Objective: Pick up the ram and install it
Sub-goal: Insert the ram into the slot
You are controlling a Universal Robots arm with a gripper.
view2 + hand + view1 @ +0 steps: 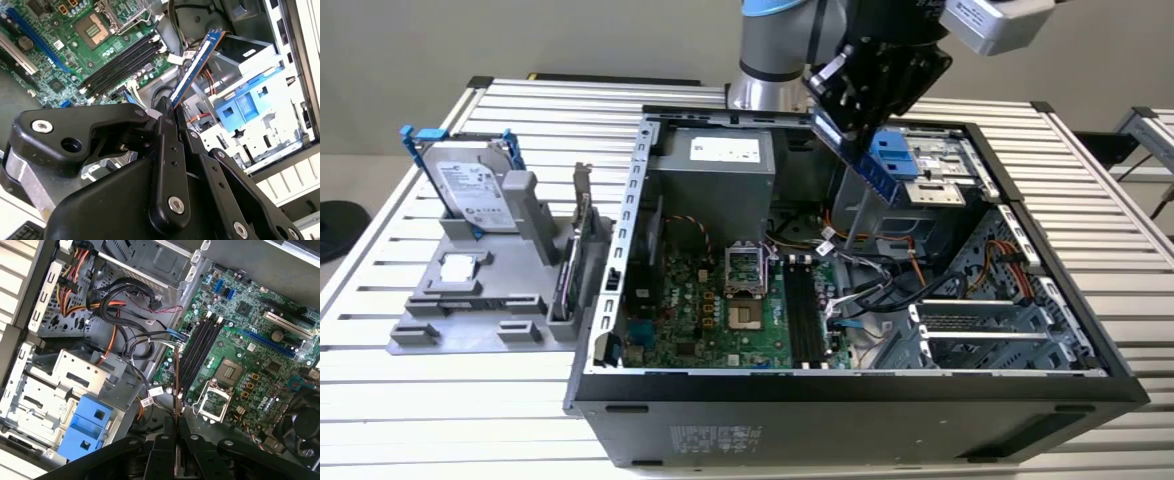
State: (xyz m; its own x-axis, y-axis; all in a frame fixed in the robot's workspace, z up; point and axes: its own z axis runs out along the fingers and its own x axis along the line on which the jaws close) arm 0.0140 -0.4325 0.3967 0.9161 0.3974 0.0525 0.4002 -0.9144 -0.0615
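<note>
My gripper (838, 122) hangs over the back of the open computer case (854, 385), shut on the ram (867, 165). The ram is a long, narrow stick with a bluish face, and it slants down from the fingers above the cables. In the second wrist view the ram (192, 70) juts out from the black gripper (167, 107) toward the drive cage. The first wrist view shows the ram (177, 385) edge-on, rising from the gripper (176, 427). The black memory slots (803, 310) (122, 62) (200, 347) lie on the green motherboard, apart from the ram.
Outside the case, on the exterior view's left, a grey fixture (420, 335) holds a silver hard drive with blue rails (467, 185) and an upright card (574, 240). Inside the case are a CPU socket (740, 270), cable bundles (881, 285), a blue drive caddy (897, 160) and a power supply (720, 170).
</note>
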